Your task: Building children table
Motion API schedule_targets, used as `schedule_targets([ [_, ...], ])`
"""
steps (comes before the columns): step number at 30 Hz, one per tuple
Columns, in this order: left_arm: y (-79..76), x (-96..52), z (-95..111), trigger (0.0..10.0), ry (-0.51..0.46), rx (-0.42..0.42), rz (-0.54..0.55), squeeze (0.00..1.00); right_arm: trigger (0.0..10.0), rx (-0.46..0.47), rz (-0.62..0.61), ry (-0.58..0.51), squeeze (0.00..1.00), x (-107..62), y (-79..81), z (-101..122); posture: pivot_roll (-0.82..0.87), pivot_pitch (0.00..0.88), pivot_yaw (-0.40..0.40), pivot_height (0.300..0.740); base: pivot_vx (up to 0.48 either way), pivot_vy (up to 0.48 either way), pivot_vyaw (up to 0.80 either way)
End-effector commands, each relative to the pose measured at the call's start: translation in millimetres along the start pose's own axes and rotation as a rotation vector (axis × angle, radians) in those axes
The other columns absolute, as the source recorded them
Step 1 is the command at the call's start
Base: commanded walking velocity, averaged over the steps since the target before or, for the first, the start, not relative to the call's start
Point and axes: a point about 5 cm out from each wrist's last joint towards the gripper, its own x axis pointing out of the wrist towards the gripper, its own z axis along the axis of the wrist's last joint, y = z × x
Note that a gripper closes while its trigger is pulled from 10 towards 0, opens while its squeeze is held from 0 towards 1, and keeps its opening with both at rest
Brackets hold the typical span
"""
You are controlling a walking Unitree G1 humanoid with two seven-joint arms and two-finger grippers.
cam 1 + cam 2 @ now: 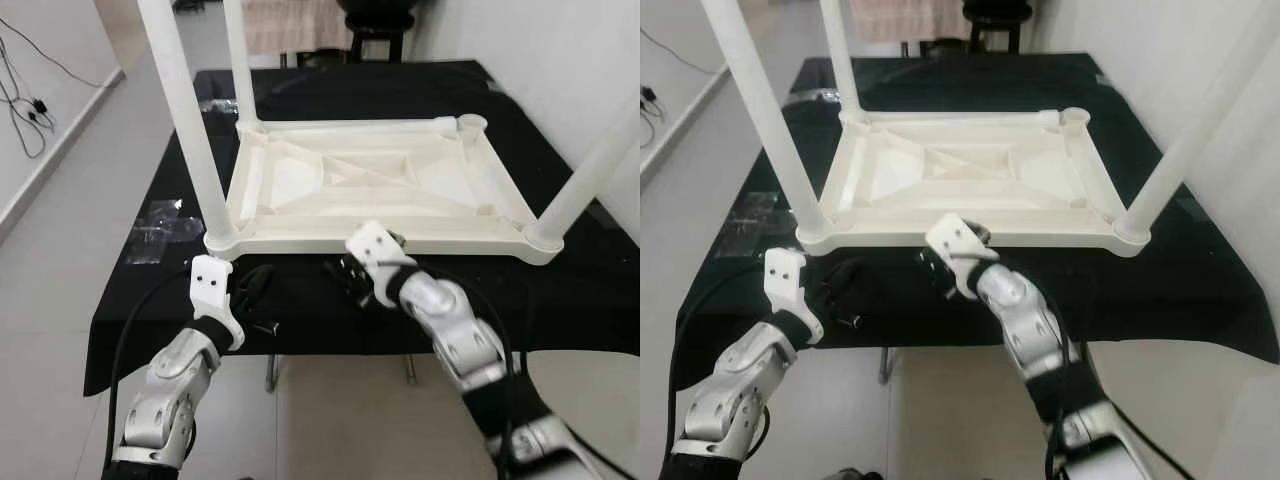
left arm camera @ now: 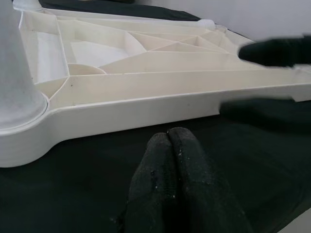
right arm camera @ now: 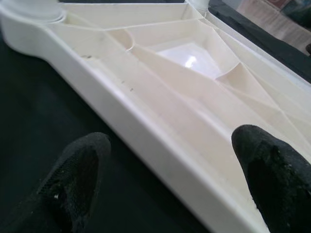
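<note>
Ribbed white plastic tabletop [image 1: 370, 185] lies upside down; right gripper [image 3: 170, 179] straddles its smooth rim, fingers spread, left gripper [image 2: 170, 145] pinched empty.

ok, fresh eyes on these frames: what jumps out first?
The white tabletop lying upside down on the black cloth, three legs standing up from its corners and the far right socket empty. Then the right gripper, open, straddling the near rim; the left gripper is shut, just short of it.
</note>
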Motion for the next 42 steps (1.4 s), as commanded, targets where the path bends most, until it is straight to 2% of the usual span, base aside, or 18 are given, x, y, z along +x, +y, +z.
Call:
schedule_targets([
  [1,-0.3,-1.6,-0.8,10.0,0.008,0.011,0.003,0.0,10.0,-0.004,0.007,0.043,0.0,3.6,-0.9,-5.6,-0.03,0.121,-0.041,0.74,0.0,0.0,0.0],
  [6,-1.7,-3.3,-0.4,10.0,0.008,0.011,0.003,0.0,10.0,-0.005,0.032,0.11,0.0,17.3,-15.2,4.7,-0.02,0.132,-0.046,0.74,0.0,0.0,0.0],
  [7,-2.6,-4.4,-0.3,10.0,0.009,0.011,0.003,0.0,10.0,0.012,0.069,0.175,0.0,22.7,-21.7,6.8,-0.01,0.138,-0.047,0.74,0.0,0.0,0.0],
  [14,-4.0,-6.0,-0.1,10.0,0.011,0.01,0.003,0.0,10.0,0.008,0.115,0.258,0.0,25.2,-33.1,4.0,0.0,0.149,-0.049,0.74,0.0,0.0,0.0],
  [16,-5.2,-7.7,0.1,10.0,0.012,0.008,0.003,0.0,10.0,0.013,0.168,0.321,0.0,24.4,-40.8,-0.2,0.0,0.157,-0.052,0.74,0.0,0.0,0.0],
  [18,-5.2,-7.7,0.1,10.0,0.012,0.008,0.003,0.0,10.0,0.013,0.168,0.321,0.0,24.4,-40.8,-0.2,0.0,0.157,-0.052,0.74,0.0,0.0,0.0],
  [21,-6.1,-10.0,0.1,10.0,0.015,0.003,0.006,0.0,10.0,0.036,0.266,0.391,0.0,22.4,-46.8,-6.0,0.01,0.167,-0.056,0.74,0.0,0.0,0.0],
  [27,-7.9,-12.7,0.7,10.0,0.018,0.0,0.008,0.0,10.0,0.075,0.277,0.519,0.0,20.3,-49.2,-19.7,0.02,0.184,-0.059,0.74,0.0,0.0,0.0],
  [30,-8.2,-13.4,0.8,10.0,0.019,0.0,0.008,0.0,10.0,0.09,0.271,0.541,0.0,20.1,-48.5,-22.3,0.02,0.188,-0.061,0.74,0.0,0.0,0.0],
  [31,-8.6,-14.2,0.9,10.0,0.02,-0.001,0.009,0.0,8.7,0.104,0.259,0.561,0.0,20.1,-48.4,-24.3,0.02,0.191,-0.062,0.74,0.0,0.0,0.0],
  [33,-8.6,-14.2,0.9,10.0,0.02,-0.001,0.009,0.0,8.7,0.104,0.259,0.561,0.0,20.1,-48.4,-24.3,0.02,0.191,-0.062,0.74,0.0,0.0,0.0],
  [34,-9.2,-14.9,1.0,10.0,0.021,-0.002,0.01,0.0,2.7,0.114,0.25,0.574,0.0,20.2,-48.1,-25.8,0.03,0.195,-0.065,0.74,0.0,0.0,0.0],
  [35,-9.2,-14.9,1.0,10.0,0.021,-0.002,0.01,0.0,2.7,0.114,0.25,0.574,0.0,20.2,-48.1,-25.8,0.03,0.195,-0.065,0.74,0.0,0.0,0.0],
  [36,-9.8,-15.6,1.0,10.0,0.023,-0.004,0.01,0.0,0.0,0.123,0.248,0.583,0.0,20.3,-48.1,-26.4,0.03,0.197,-0.067,0.74,0.0,0.0,0.0],
  [42,-10.6,-16.7,0.6,10.0,0.026,-0.009,0.014,0.0,0.0,0.157,0.266,0.577,0.0,21.4,-47.9,-23.1,0.02,0.199,-0.068,0.74,0.0,0.0,0.0],
])
